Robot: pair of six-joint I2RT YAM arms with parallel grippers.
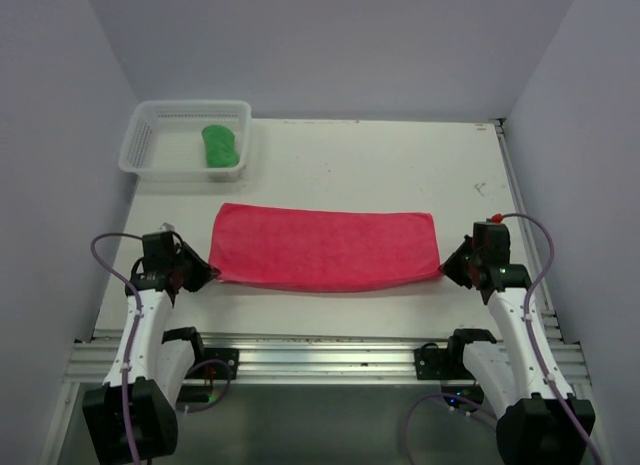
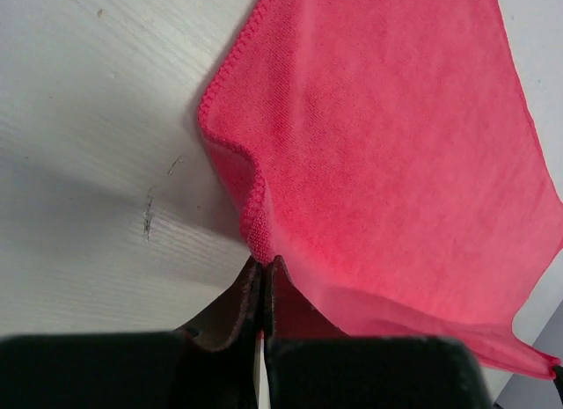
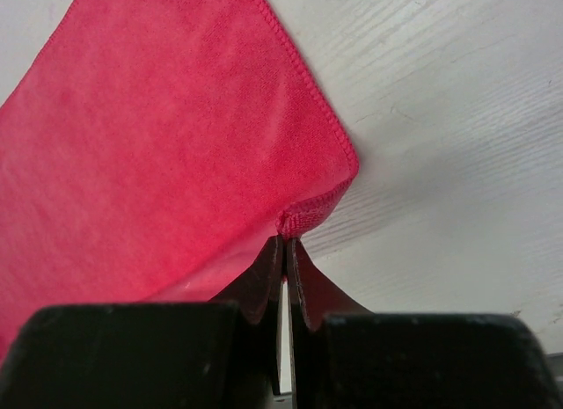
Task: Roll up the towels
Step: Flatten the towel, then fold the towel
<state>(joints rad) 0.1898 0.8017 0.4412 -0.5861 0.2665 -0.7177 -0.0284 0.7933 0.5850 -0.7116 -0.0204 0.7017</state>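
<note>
Pinching fleecy pink-red towel (image 1: 325, 250) by 2 near corners, left end effector (image 1: 208, 275), right end effector (image 1: 445, 268), both clamped

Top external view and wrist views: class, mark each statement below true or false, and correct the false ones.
1. The pink-red towel is rolled up. False: it lies spread out across the table.
2. The green towel sits inside the white basket. True.
3. The left arm's jaws are shut on a near corner of the pink-red towel. True.
4. The right arm's jaws hang open, holding nothing. False: they are shut on the towel's other near corner.
5. The white basket stands at the table's far right corner. False: it is at the far left.
</note>
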